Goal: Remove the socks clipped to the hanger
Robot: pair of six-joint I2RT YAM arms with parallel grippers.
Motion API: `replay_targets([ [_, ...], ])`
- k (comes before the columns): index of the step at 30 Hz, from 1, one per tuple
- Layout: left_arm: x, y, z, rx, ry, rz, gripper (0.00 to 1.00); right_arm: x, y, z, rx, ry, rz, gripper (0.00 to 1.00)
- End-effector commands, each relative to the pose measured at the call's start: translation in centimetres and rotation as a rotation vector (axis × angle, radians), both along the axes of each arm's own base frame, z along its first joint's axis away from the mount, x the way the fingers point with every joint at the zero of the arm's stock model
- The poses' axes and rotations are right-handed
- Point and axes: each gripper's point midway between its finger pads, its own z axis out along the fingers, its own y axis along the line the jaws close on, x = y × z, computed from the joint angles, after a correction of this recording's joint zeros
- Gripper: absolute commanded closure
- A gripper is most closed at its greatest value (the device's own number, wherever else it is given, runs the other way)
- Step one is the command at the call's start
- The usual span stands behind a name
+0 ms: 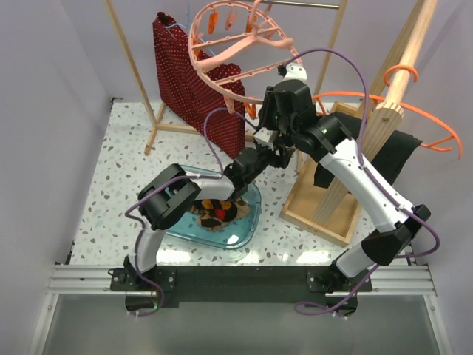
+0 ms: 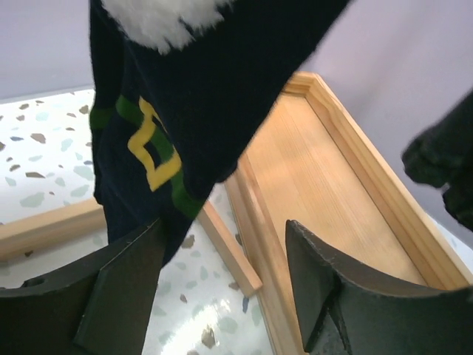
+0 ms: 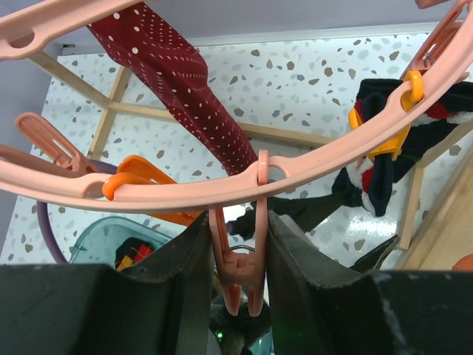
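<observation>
Your right gripper [image 3: 238, 237] has its fingers squeezed onto a pink peg [image 3: 244, 277] hanging off the hanger [image 3: 148, 194] ring. Your left gripper [image 2: 222, 288] is wide open, with a navy sock [image 2: 192, 111] dangling between the fingers, right up against the left one. A second sock [image 3: 377, 185] hangs from an orange peg [image 3: 388, 144] further round the ring, and a few more sit in the blue tray [image 1: 250, 222]

Peg [image 3: 240, 272] fills R jaws' gap; hanger ring [image 3: 185, 194] bars above.
</observation>
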Motion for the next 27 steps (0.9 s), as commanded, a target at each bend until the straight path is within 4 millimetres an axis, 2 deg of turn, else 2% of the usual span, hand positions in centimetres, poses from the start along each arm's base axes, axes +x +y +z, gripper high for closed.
replay_targets([
  [1, 2.7, -0.1, 3.1, -0.057, -0.083, 0.101, 0.28, -1.0, -0.1, 2.3, 0.059, -0.046, 0.024, 0.83],
  [3, 3.2, -0.2, 2.7, -0.060, -0.081, 0.102, 0.27, -1.1, -0.1, 2.3, 0.062, -0.047, 0.028, 0.83],
  [4, 3.5, -0.4, 3.1, -0.073, -0.086, 0.104, 0.28, -1.1, -0.3, 2.2, 0.059, -0.047, 0.026, 0.83],
  [7, 3.9, -0.7, 2.9, -0.078, -0.084, 0.109, 0.33, -1.3, -0.5, 2.0, 0.052, -0.046, 0.019, 0.83],
  [9, 4.3, -0.6, 2.9, -0.081, -0.093, 0.114, 0.42, -1.3, -0.6, 2.0, 0.050, -0.046, 0.018, 0.83],
  [10, 4.5, -0.6, 3.3, -0.086, -0.100, 0.119, 0.47, -1.4, -0.6, 2.0, 0.051, -0.046, 0.021, 0.83],
  [11, 4.7, -0.5, 3.3, -0.085, -0.101, 0.123, 0.59, -1.5, -0.5, 2.0, 0.054, -0.043, 0.026, 0.83],
  [15, 5.0, -0.2, 4.0, -0.102, -0.106, 0.116, 0.76, -1.5, -0.4, 1.7, 0.053, -0.032, 0.032, 0.82],
  [16, 4.9, -0.3, 4.4, -0.103, -0.111, 0.104, 0.94, -1.6, -0.4, 1.5, 0.052, -0.030, 0.033, 0.80],
  [17, 4.6, -0.5, 4.8, -0.097, -0.115, 0.084, 1.00, -1.6, -0.5, 1.5, 0.051, -0.032, 0.032, 0.79],
  [20, 3.8, -0.7, 5.9, -0.093, -0.112, 0.046, 1.00, -1.8, -0.5, 1.3, 0.046, -0.024, 0.033, 0.72],
  [22, 3.1, -0.6, 5.9, -0.090, -0.101, 0.023, 1.00, -1.9, -0.7, 1.3, 0.047, -0.021, 0.032, 0.66],
  [23, 2.4, -0.5, 6.9, -0.103, -0.108, -0.002, 1.00, -2.0, -0.7, 1.3, 0.045, -0.016, 0.037, 0.64],
  [25, 1.4, -0.3, 6.7, -0.107, -0.084, -0.030, 1.00, -2.3, -0.8, 1.3, 0.042, -0.010, 0.043, 0.58],
  [26, 0.6, -0.4, 7.7, -0.115, -0.088, -0.061, 1.00, -2.4, -0.8, 1.1, 0.038, -0.002, 0.044, 0.56],
  [27, 0.1, -0.1, 7.3, -0.108, -0.072, -0.070, 1.00, -2.6, -0.9, 1.1, 0.036, 0.002, 0.045, 0.55],
])
